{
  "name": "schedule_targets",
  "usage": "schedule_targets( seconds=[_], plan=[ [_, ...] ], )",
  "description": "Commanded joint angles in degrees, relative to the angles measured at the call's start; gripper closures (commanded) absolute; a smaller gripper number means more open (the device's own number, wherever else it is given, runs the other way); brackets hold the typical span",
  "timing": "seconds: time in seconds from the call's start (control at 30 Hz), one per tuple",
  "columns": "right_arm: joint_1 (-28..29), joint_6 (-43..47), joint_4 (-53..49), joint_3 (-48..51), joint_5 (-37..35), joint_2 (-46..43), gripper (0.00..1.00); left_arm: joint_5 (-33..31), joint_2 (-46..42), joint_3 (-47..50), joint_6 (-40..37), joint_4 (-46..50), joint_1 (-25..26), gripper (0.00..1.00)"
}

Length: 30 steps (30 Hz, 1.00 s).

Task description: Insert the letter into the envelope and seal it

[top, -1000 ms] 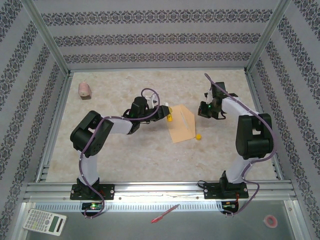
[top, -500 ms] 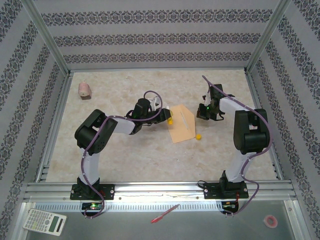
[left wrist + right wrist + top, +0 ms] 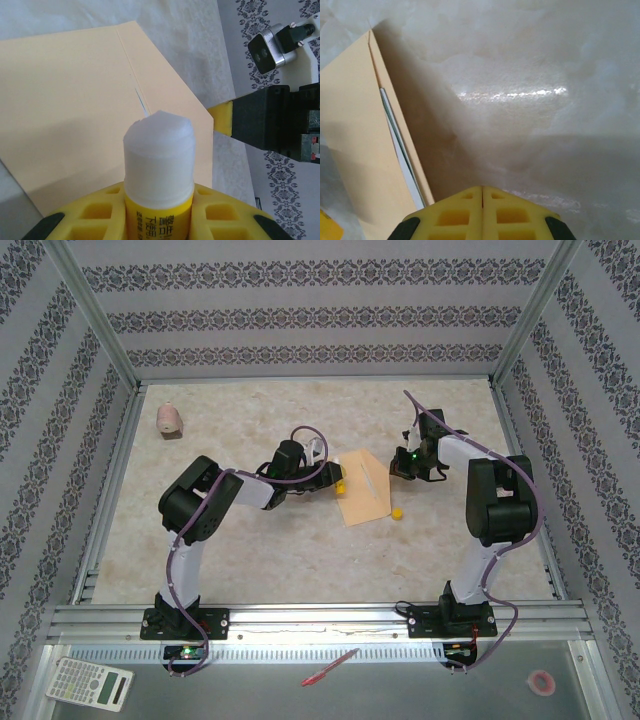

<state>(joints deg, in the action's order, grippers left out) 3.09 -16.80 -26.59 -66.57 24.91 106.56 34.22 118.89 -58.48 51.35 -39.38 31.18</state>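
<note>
- A robotics lab test cell: an aluminium-profile frame [image 3: 95,325] boxes in the workspace, and patterned wallpaper [image 3: 320,310] covers its three walls like a backdrop.
- Two robot arms, the left arm [image 3: 185,530] and the right arm [image 3: 497,510], are bolted with loose cables to a slotted metal rail [image 3: 320,618] at the near edge of a marble-look table [image 3: 250,550].
- A grey metal bench [image 3: 240,690] in front carries a scientific calculator [image 3: 90,683], a red pen [image 3: 330,667] and a small ring that looks like a tape roll [image 3: 541,681].
</note>
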Motion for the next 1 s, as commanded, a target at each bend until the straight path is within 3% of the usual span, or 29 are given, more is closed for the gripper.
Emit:
schedule_targets(
  seconds=[0.0, 0.6, 0.97],
  plan=[
    [-0.81, -1.03, 1.90, 0.82, 3.74, 0.39, 1.00, 0.26, 1.05, -1.60, -1.50, -0.34, 0.95, 0.98],
    [0.85, -4.51, 10.69, 5.79, 15.72, -2.31, 1.00, 0.25, 4.24, -0.81, -2.64, -0.30, 1.19, 0.98],
    [6.57, -6.27, 12.63, 6.32, 16.20, -0.10, 1.00, 0.68, 4.76, -0.17, -2.92, -0.93, 1.25, 0.98]
  ],
)
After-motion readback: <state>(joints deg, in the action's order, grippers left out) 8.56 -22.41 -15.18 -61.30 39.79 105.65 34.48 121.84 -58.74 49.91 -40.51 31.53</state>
